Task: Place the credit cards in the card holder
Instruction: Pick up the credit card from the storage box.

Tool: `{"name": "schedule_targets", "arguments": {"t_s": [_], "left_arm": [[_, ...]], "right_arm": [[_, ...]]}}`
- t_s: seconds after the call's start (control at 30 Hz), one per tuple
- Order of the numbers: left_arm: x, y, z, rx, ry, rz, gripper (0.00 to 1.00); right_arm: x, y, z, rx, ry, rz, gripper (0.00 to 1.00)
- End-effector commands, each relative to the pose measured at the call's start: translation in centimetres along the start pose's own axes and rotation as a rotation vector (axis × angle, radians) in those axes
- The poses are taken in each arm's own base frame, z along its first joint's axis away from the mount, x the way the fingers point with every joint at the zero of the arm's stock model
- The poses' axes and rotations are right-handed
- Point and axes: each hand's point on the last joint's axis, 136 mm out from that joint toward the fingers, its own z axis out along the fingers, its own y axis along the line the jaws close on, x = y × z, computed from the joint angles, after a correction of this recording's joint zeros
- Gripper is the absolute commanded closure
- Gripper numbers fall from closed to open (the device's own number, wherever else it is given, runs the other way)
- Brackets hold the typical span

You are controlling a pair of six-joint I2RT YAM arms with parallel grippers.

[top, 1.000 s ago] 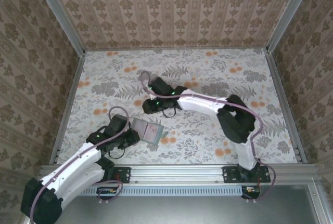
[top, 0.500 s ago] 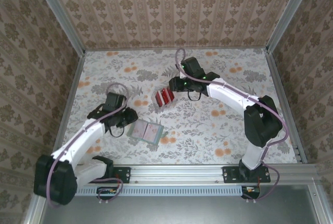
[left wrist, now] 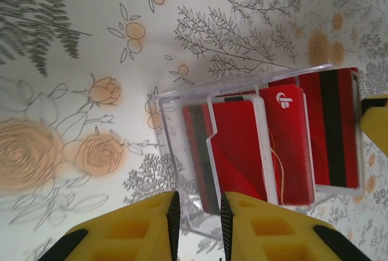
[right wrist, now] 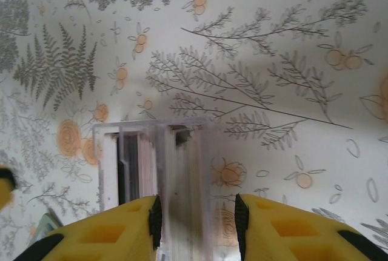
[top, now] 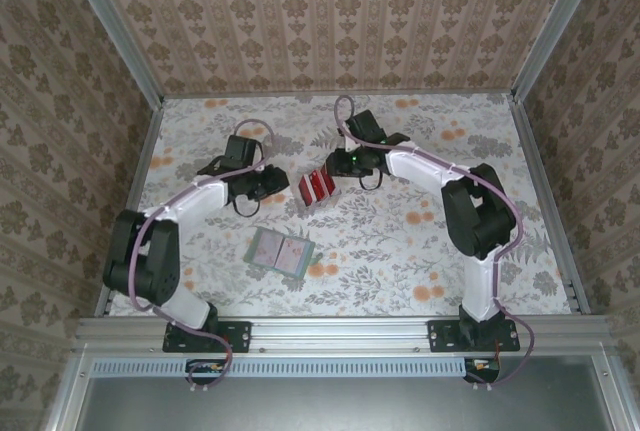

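**Flanked on both sides**

The left gripper [left wrist: 199, 212], jaws narrowly parted, grip impossible to tell, faces the clear plastic stand [left wrist: 173, 152] of fanned glossy red credit cards [left wrist: 267, 146]; the right gripper [right wrist: 198, 212] straddles its far end, jaws released. The sage-green folding card holder [top: 281, 251] lies open nearside of both

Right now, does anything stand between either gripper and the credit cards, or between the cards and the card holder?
Yes. The credit cards sit inside a clear plastic stand, whose walls lie between them and both the left gripper and the right gripper. Between the stand and the open card holder, nothing visible lies.
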Motion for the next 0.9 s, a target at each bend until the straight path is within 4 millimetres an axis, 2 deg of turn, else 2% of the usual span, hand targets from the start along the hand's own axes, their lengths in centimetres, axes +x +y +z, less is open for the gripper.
{"name": "schedule_targets", "arguments": {"t_s": [0.0, 0.27, 0.47, 0.63, 0.87], "left_arm": [[-1.2, -1.7, 1.3, 0.083, 0.004, 0.027, 0.74], [0.0, -1.6, 4.6, 0.094, 0.078, 0.013, 0.74], [1.4, -1.9, 5.8, 0.096, 0.11, 0.009, 0.74], [2.3, -2.1, 6.5, 0.101, 0.12, 0.003, 0.74], [2.9, -2.0, 7.1, 0.097, 0.136, -0.001, 0.74]], "right_arm": [[-0.1, 1.6, 0.3, -0.059, 0.03, 0.015, 0.61], [0.7, 2.3, 1.5, -0.065, 0.079, 0.007, 0.6], [1.5, 2.7, 2.0, -0.062, 0.108, -0.009, 0.6], [2.3, 2.0, 2.6, -0.027, 0.144, -0.019, 0.6], [1.6, 2.7, 1.1, -0.032, 0.122, -0.05, 0.6]]}}
